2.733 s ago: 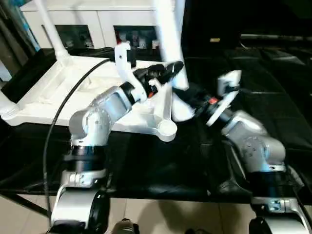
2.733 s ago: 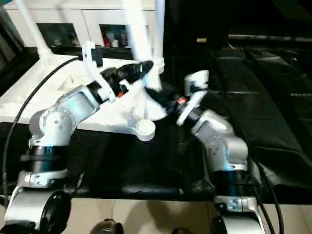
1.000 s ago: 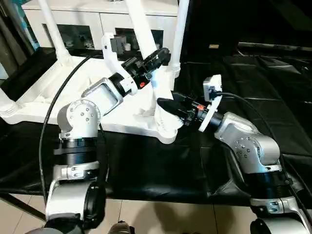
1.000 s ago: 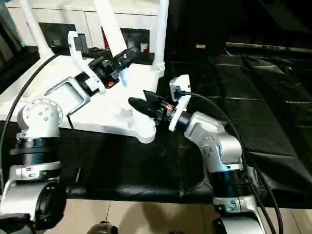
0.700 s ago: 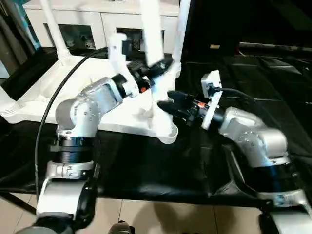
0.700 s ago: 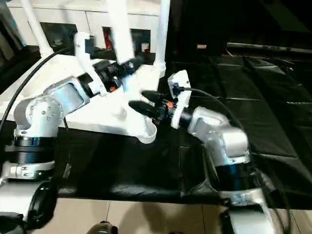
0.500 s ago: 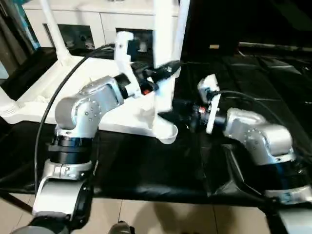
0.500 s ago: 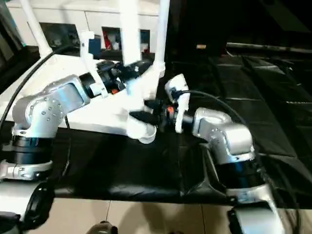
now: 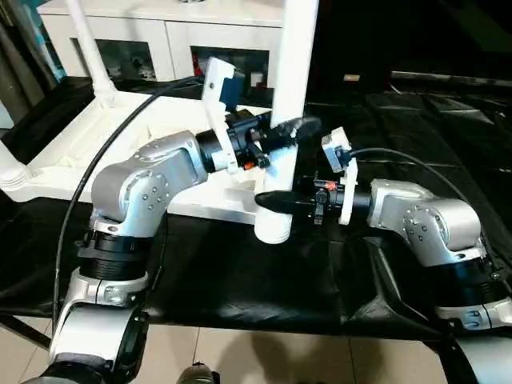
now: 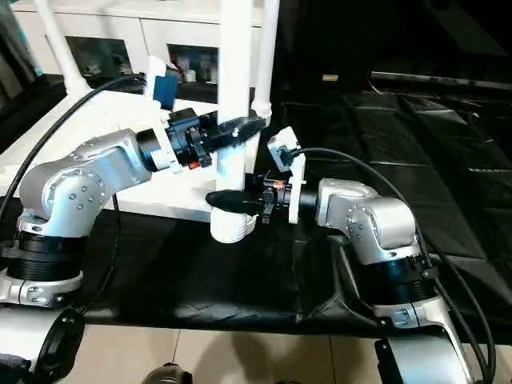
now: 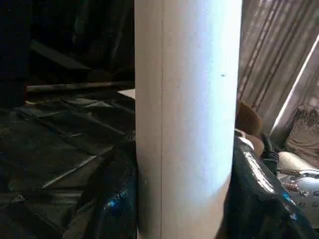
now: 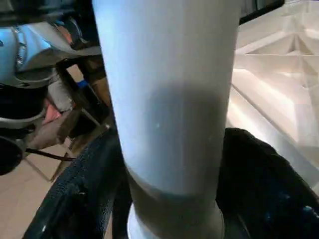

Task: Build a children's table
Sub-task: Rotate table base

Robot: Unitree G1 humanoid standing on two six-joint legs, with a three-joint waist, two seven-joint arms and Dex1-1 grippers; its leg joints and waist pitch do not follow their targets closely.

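Note:
The children's table lies upside down: its white tabletop [image 9: 64, 152] rests ribbed side up on black cloth. One white leg [image 9: 294, 64] is held upright close to the near right corner socket [image 9: 272, 228]. My left gripper [image 9: 296, 128] is shut on this leg at mid height, and the left wrist view has the leg [image 11: 187, 119] pressed between both black fingers [image 11: 117, 194]. My right gripper [image 9: 276, 200] sits lower, just above the socket. It is open, with its fingers [image 12: 264, 189] on either side of the leg [image 12: 169, 99].
Other legs rise from the far left corner [image 9: 86, 48], the near left corner [image 9: 8, 164] and the far right corner [image 10: 268, 48]. A white cabinet [image 9: 160, 32] with glass doors stands behind. Black cloth [image 9: 400, 104] covers the bench to the right. A black cable [image 9: 88, 192] crosses the tabletop.
The leg has swung from a tilt to upright close to the near corner socket, carried by my left gripper. My right gripper has dropped to the leg's base and its jaws have widened.

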